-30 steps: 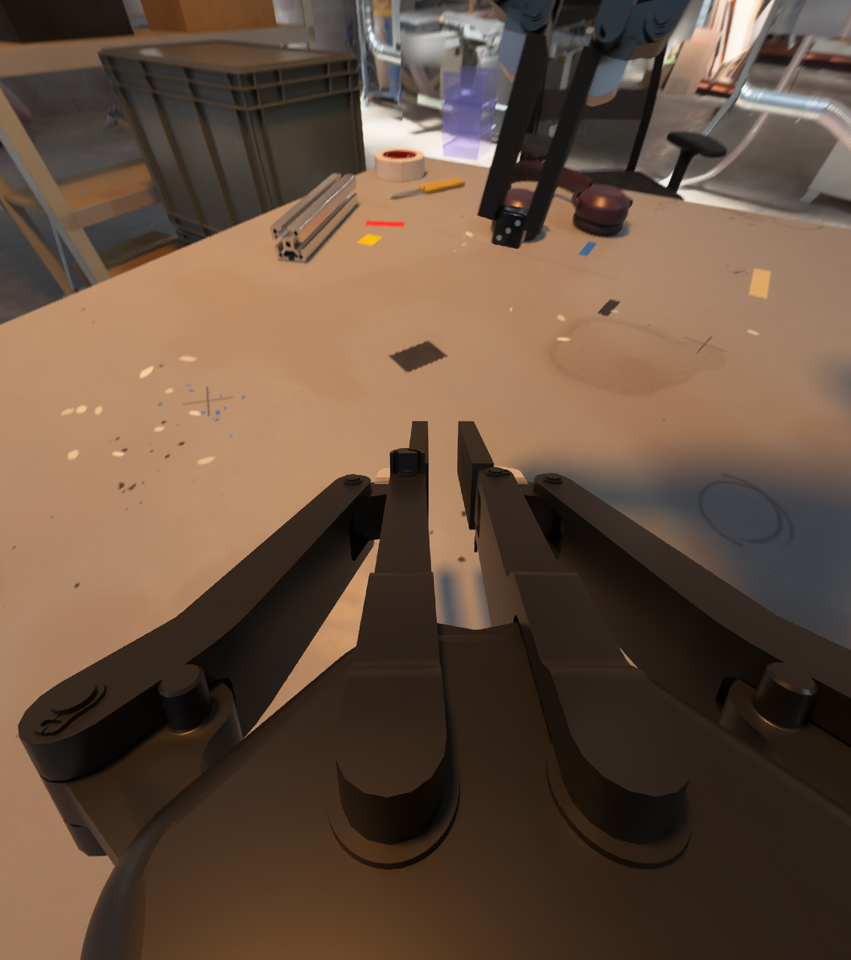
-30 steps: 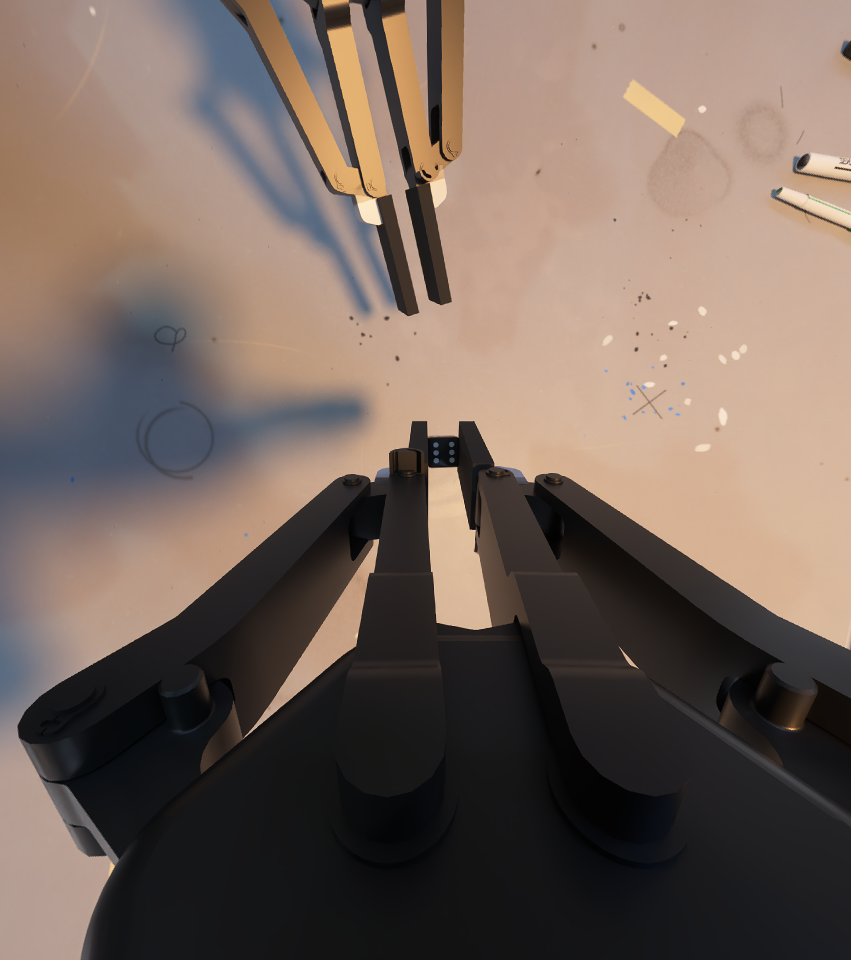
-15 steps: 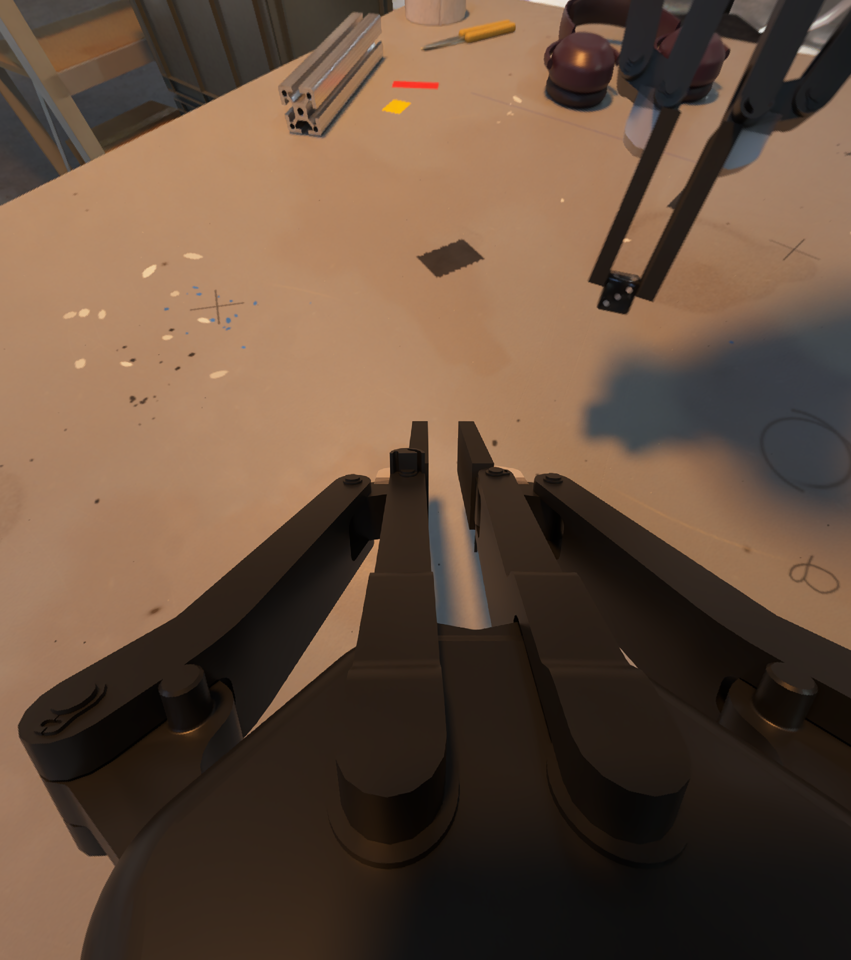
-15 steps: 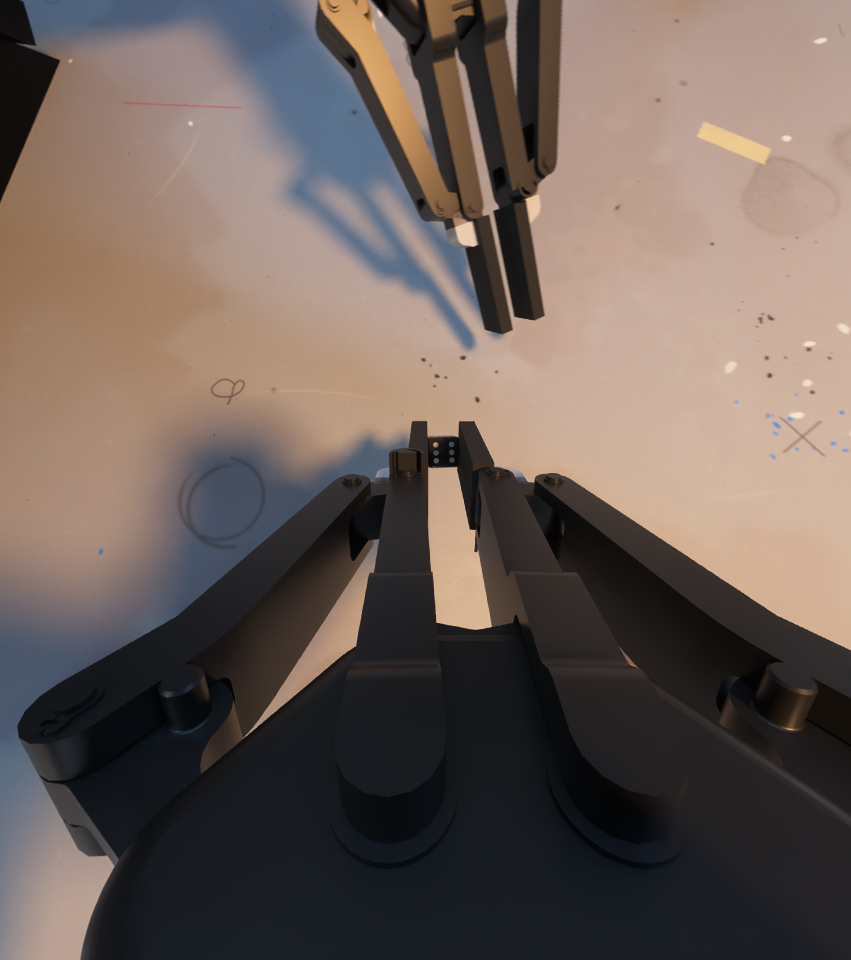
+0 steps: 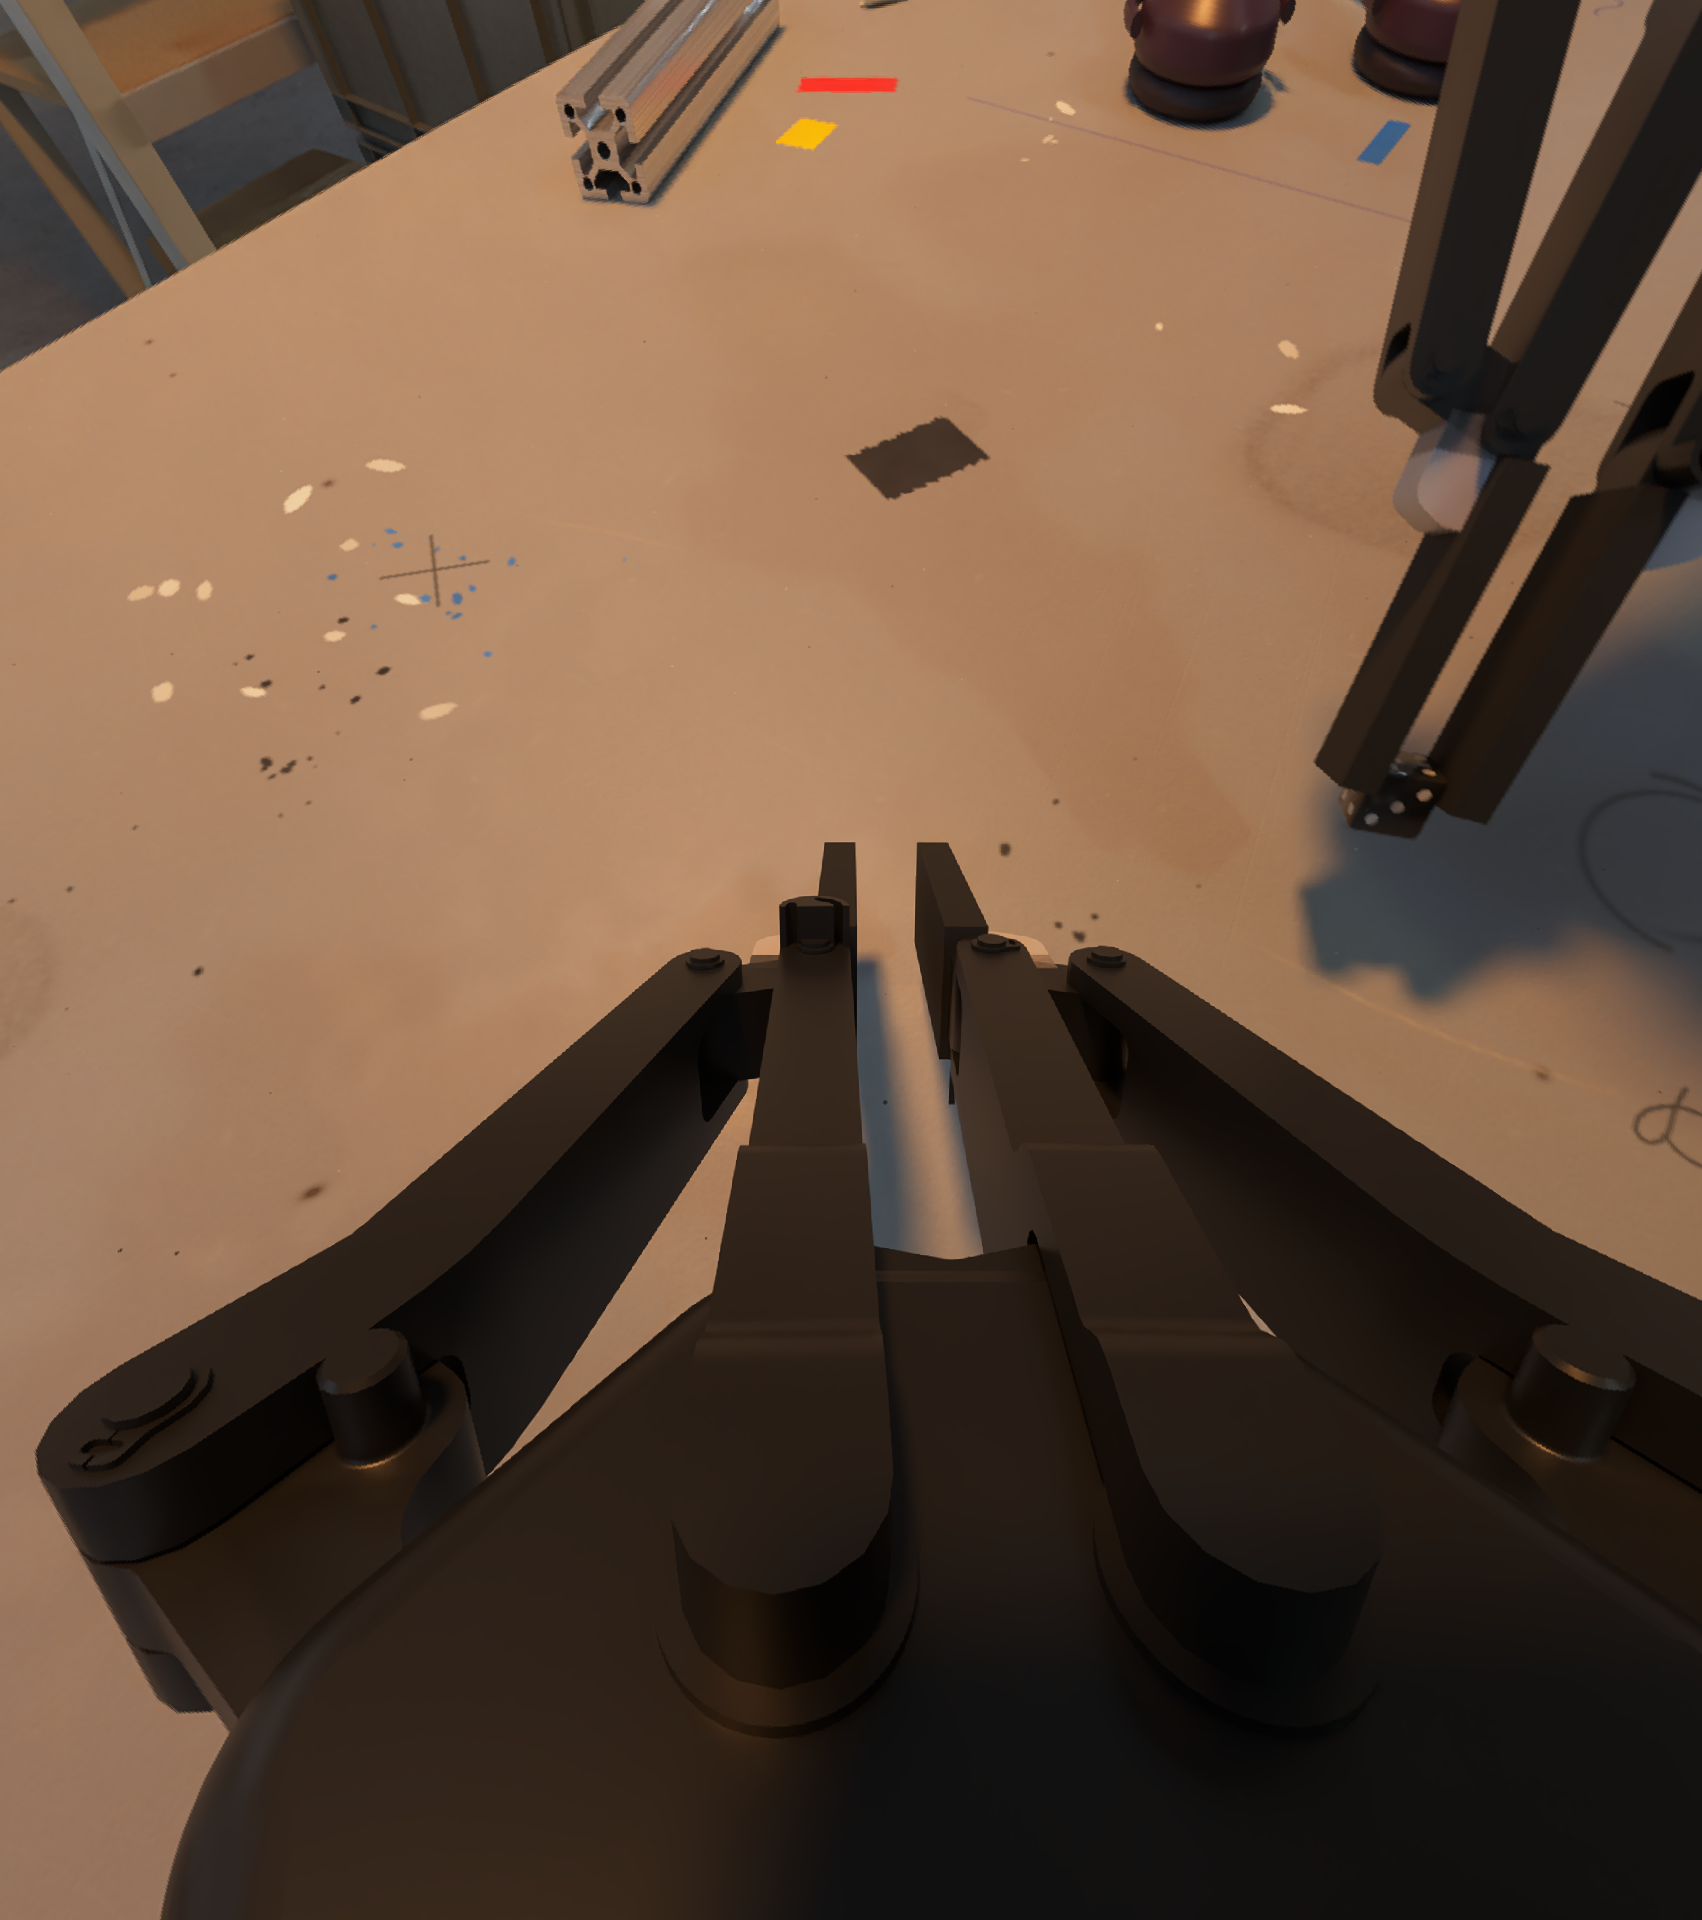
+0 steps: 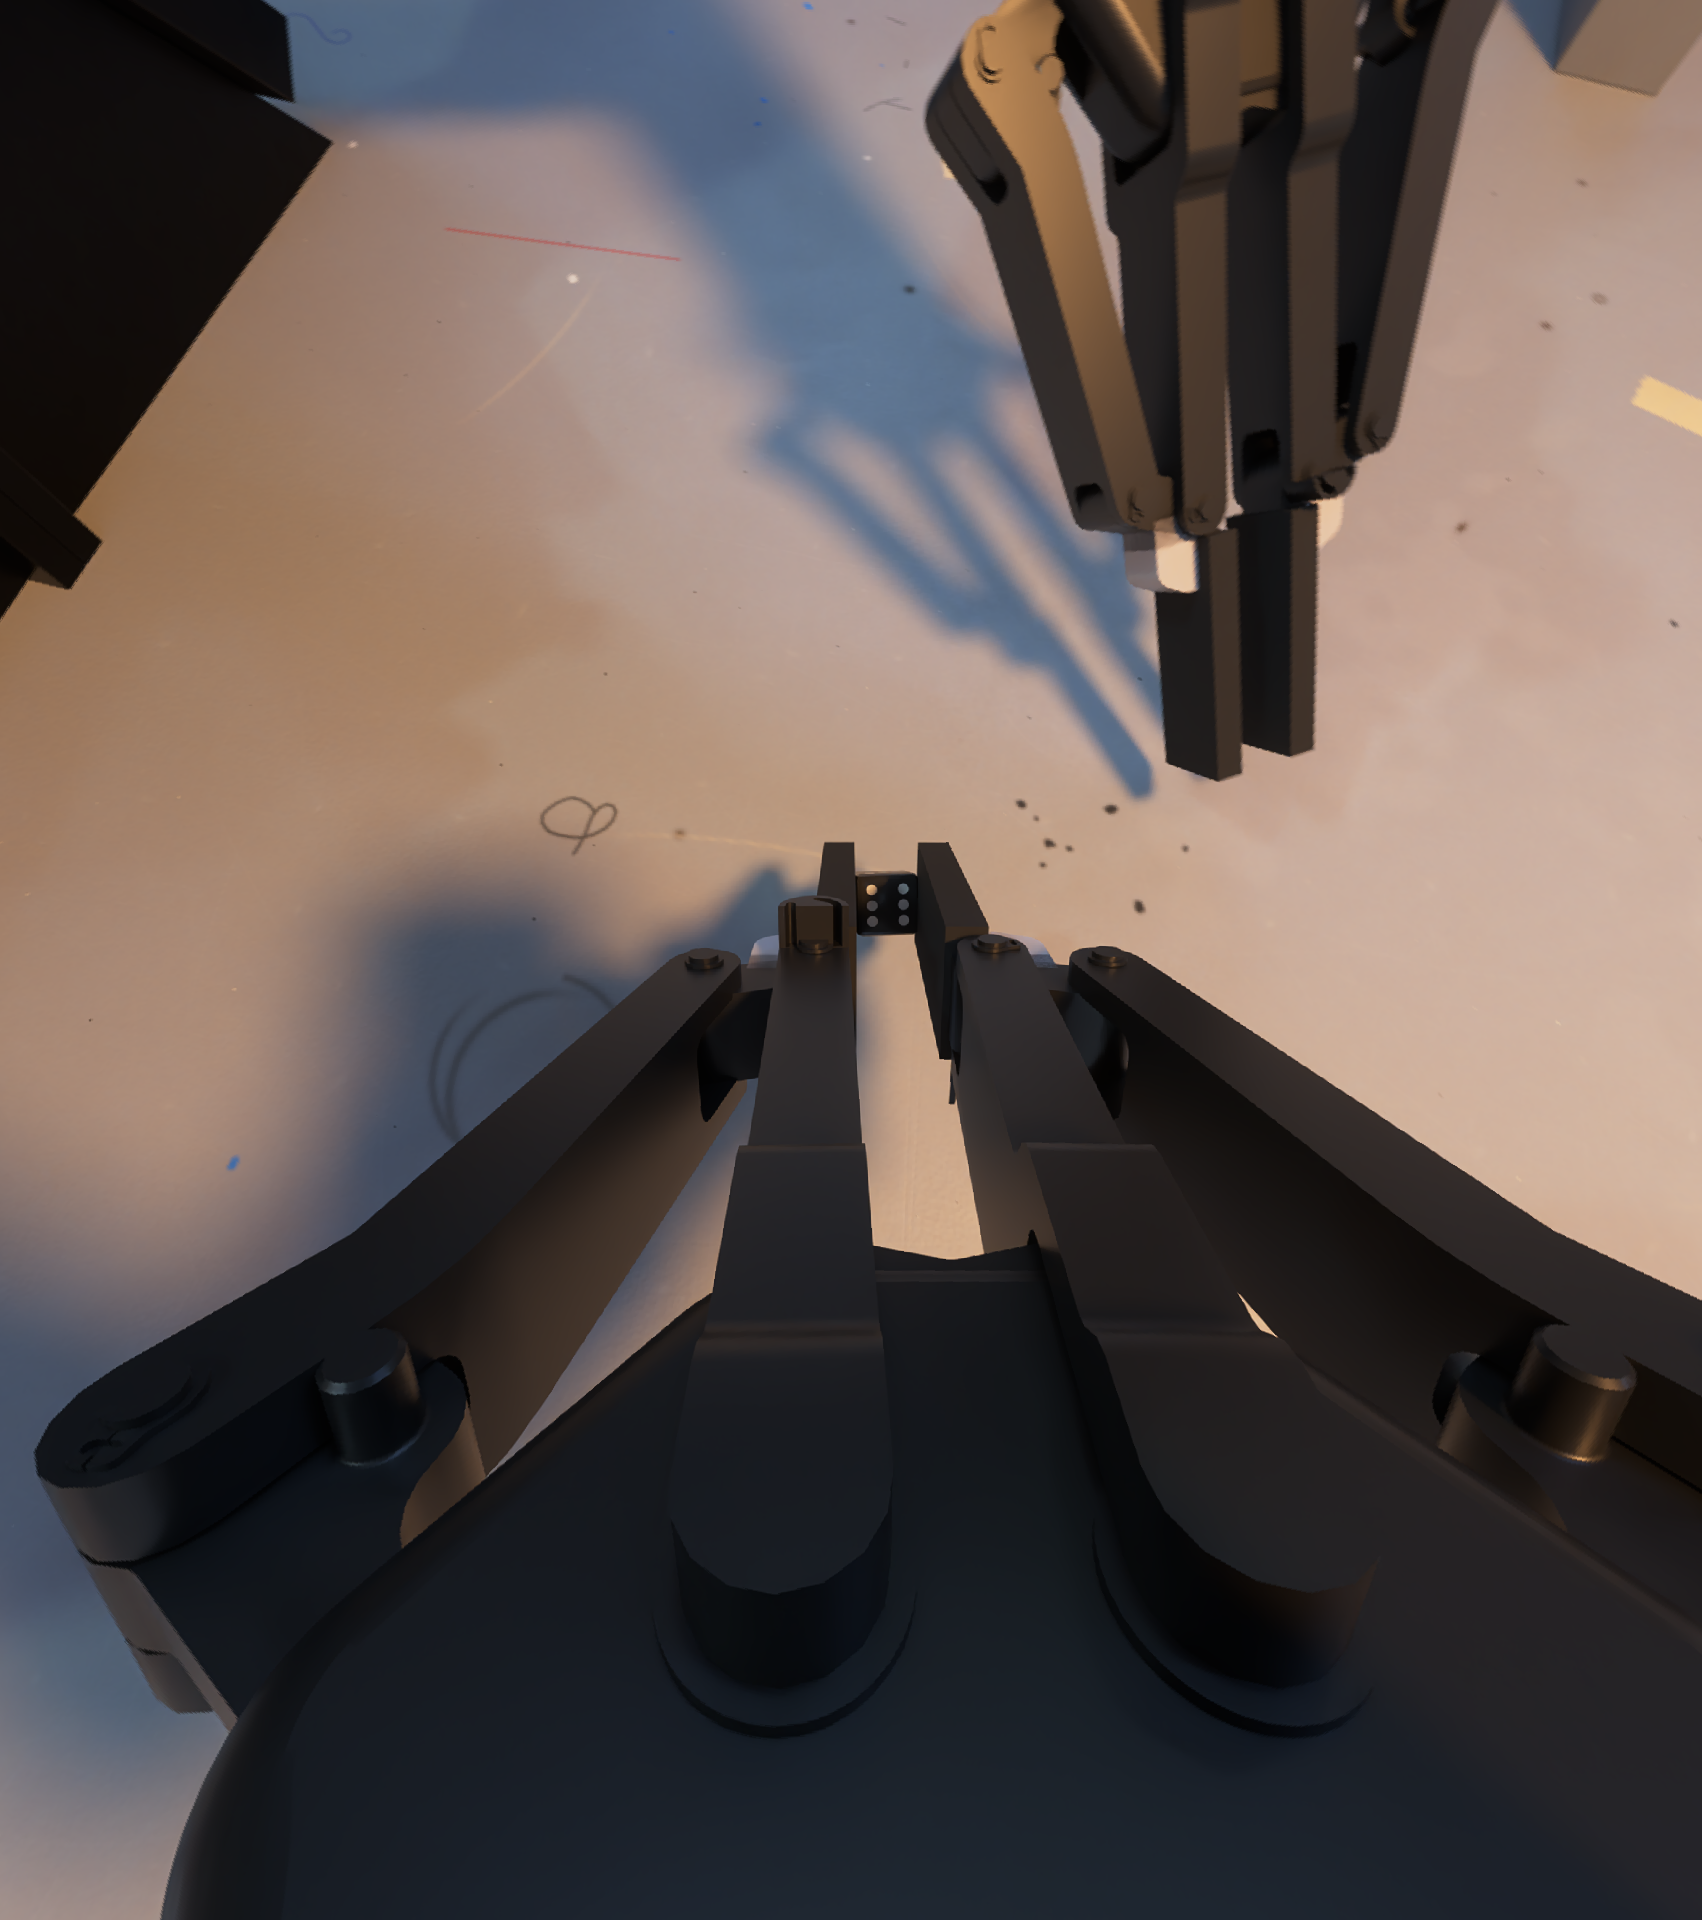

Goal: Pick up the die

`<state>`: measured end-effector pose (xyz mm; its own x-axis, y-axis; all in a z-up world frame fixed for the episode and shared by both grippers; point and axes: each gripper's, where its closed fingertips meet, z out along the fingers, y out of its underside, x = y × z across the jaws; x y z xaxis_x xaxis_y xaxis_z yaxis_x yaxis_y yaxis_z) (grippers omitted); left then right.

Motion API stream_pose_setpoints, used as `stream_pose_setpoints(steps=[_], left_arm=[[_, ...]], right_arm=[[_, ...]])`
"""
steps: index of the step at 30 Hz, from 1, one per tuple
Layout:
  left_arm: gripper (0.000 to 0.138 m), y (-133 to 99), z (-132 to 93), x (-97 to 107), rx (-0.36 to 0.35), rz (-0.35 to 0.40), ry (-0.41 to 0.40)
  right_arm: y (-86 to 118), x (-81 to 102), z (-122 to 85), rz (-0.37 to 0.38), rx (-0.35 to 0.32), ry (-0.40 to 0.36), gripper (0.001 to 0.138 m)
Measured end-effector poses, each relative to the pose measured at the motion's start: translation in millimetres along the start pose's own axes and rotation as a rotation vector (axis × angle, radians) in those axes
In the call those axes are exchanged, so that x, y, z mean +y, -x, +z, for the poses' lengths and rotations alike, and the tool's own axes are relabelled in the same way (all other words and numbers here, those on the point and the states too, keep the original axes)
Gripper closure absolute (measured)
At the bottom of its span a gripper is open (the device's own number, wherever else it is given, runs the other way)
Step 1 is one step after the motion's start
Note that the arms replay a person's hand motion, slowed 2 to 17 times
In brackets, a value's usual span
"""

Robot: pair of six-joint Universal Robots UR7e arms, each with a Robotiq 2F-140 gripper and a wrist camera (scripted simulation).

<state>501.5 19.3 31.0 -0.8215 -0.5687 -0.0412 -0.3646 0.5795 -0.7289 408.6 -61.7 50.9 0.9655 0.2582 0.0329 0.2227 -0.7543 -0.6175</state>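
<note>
The die (image 6: 886, 902) is a small black cube with white pips. My right gripper (image 6: 886, 868) is shut on it, pinching it between the fingertips above the table. In the left wrist view the die (image 5: 1392, 805) shows at the right, held at the tips of the right gripper (image 5: 1403, 790), a little above the table. My left gripper (image 5: 885, 868) is shut and empty over the table's middle; it also shows in the right wrist view (image 6: 1242, 758), beyond the die and to its right.
An aluminium profile bar (image 5: 665, 99) lies at the far left of the brown table (image 5: 618, 831). Two dark maroon round objects (image 5: 1200, 52) stand at the far edge. A dark block (image 6: 47, 343) fills the right wrist view's upper left.
The right gripper has carried the die nearer to the left gripper and lower toward the table. Both grippers have kept their grip state.
</note>
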Motion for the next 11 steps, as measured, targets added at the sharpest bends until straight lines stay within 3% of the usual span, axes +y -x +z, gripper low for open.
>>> stream_pose_setpoints(steps=[11], left_arm=[[0.123,-3,-4,-1,-0.008,0.009,-0.013]], right_arm=[[16,-8.8,16,-0.150,-0.027,0.003,0.123]])
